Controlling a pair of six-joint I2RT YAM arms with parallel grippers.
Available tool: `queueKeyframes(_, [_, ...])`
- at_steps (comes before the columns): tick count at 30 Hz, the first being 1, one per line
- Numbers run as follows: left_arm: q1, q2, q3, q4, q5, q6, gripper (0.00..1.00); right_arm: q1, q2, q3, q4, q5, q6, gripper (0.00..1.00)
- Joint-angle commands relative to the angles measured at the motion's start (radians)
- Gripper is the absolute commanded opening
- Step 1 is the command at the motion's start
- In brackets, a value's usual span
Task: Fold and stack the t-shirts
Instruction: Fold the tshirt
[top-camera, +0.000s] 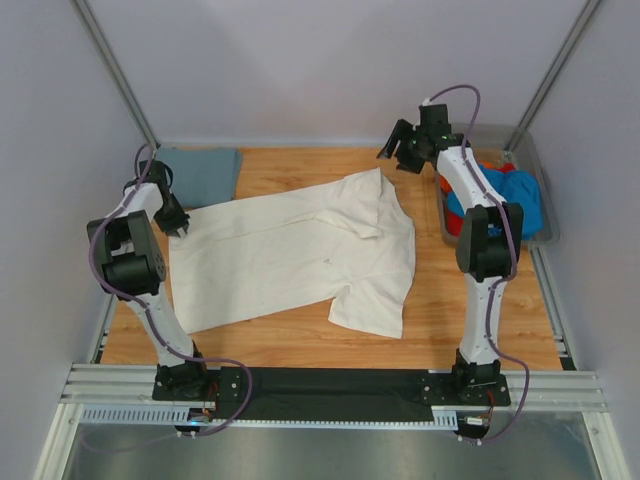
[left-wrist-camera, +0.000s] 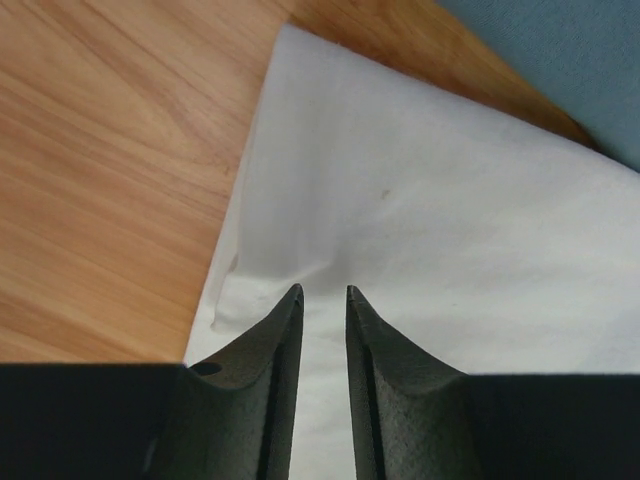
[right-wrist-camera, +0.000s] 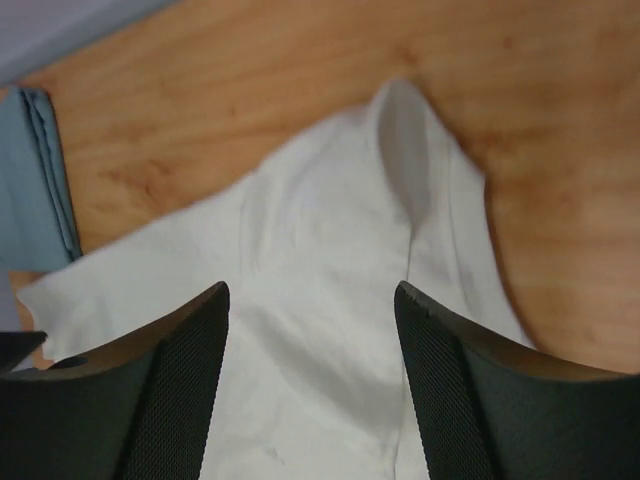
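A large cream-white t-shirt (top-camera: 290, 255) lies spread out flat across the wooden table, its sleeve end toward the right. My left gripper (top-camera: 183, 228) hovers low over the shirt's left corner (left-wrist-camera: 300, 180). Its jaws (left-wrist-camera: 322, 292) stand a narrow gap apart, with only flat cloth showing below them. My right gripper (top-camera: 400, 158) is raised above the shirt's far right end, open wide (right-wrist-camera: 312, 290), and holds nothing. Below it the white cloth (right-wrist-camera: 330, 300) lies loose with a raised fold. A folded grey-blue t-shirt (top-camera: 205, 172) rests at the far left corner.
A clear grey plastic bin (top-camera: 545, 200) stands at the right edge, holding a bright blue shirt (top-camera: 522, 198) and an orange-red one (top-camera: 458, 222). Bare wood (top-camera: 300, 340) lies in front of the white shirt. Grey walls enclose the table on three sides.
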Motion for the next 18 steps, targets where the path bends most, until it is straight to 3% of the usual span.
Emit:
queueKeyframes(1, [0.007, 0.029, 0.057, 0.018, 0.054, -0.029, 0.30, -0.036, 0.193, 0.275, 0.019, -0.001, -0.023, 0.69])
queueKeyframes(4, [0.007, 0.049, 0.056, 0.038, 0.066, -0.044, 0.27, -0.036, 0.327, 0.438, 0.019, -0.044, 0.012, 0.71])
queueKeyframes(6, [0.007, 0.066, 0.060, 0.038, 0.072, -0.047, 0.21, -0.036, 0.373, 0.461, 0.059, -0.048, 0.027, 0.72])
queueKeyframes(12, [0.007, 0.075, 0.045, 0.055, 0.072, -0.039, 0.19, -0.036, 0.420, 0.438, 0.191, -0.094, 0.046, 0.70])
queueKeyframes(15, [0.007, 0.074, 0.039, 0.060, 0.072, -0.039, 0.19, -0.039, 0.443, 0.432, 0.234, -0.102, 0.063, 0.67])
queueKeyframes(18, [0.009, 0.075, 0.034, 0.058, 0.069, -0.035, 0.19, -0.038, 0.485, 0.458, 0.252, -0.111, 0.106, 0.57])
